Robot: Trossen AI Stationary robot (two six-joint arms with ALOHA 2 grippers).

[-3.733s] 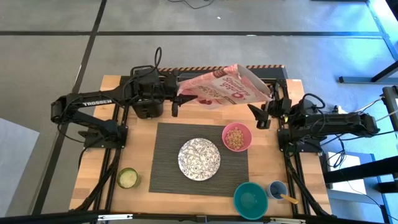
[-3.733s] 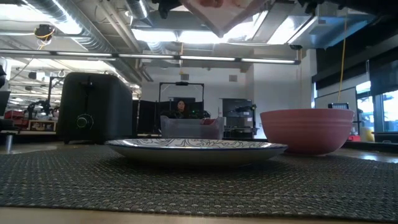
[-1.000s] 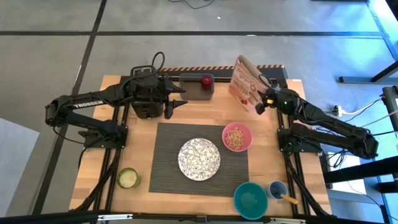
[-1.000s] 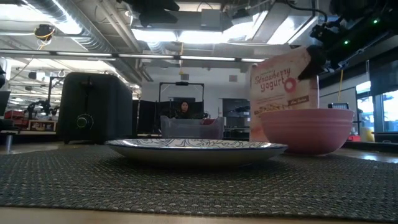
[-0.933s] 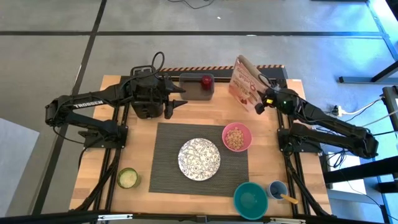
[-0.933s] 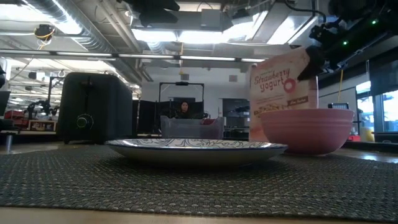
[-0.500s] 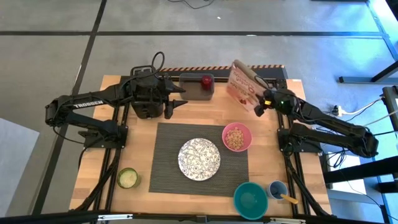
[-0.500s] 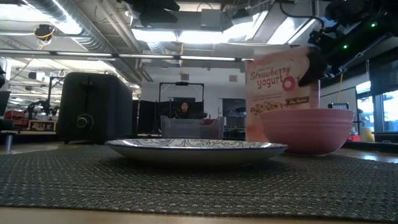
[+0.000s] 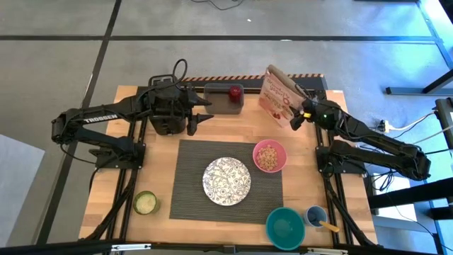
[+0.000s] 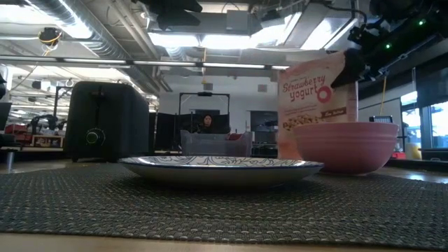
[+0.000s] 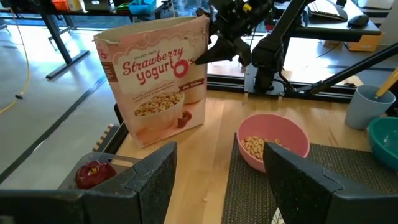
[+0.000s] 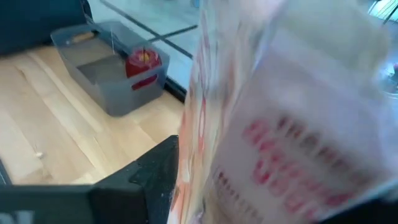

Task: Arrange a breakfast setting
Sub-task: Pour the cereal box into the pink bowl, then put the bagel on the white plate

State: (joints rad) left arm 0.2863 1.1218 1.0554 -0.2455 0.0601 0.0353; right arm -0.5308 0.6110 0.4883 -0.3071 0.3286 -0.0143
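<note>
A pink cereal box (image 9: 277, 91) stands at the table's far right, its base on the wood; it also shows in the left wrist view (image 11: 155, 87). My right gripper (image 9: 295, 120) is opening at it. My left gripper (image 9: 202, 115) is open and empty, in the air beside the dark toaster (image 9: 166, 113). The pink bowl (image 9: 270, 156) with cereal and the patterned white plate (image 9: 226, 180) sit on the ribbed mat (image 9: 191, 177). The red apple (image 9: 233, 91) lies in a grey tray at the far edge. A spoon (image 9: 328, 226) sticks out of a small cup. No bagel shows. My right gripper has its two fingers parted at the cereal box's side edge near the top corner (image 11: 200, 48). The fingers come roughly level from the table's right side. The box stands nearly upright with its base on the table.
A teal bowl (image 9: 284, 227) and the small cup (image 9: 316, 215) stand at the near right. A jar with a green lid (image 9: 145, 202) stands at the near left. The grey tray (image 9: 221, 99) lies between toaster and box.
My right gripper, now opening at the cereal box, has brought it down from the air, where it was tipped far over, and set it nearly upright on the table. The box now stands at the far right.
</note>
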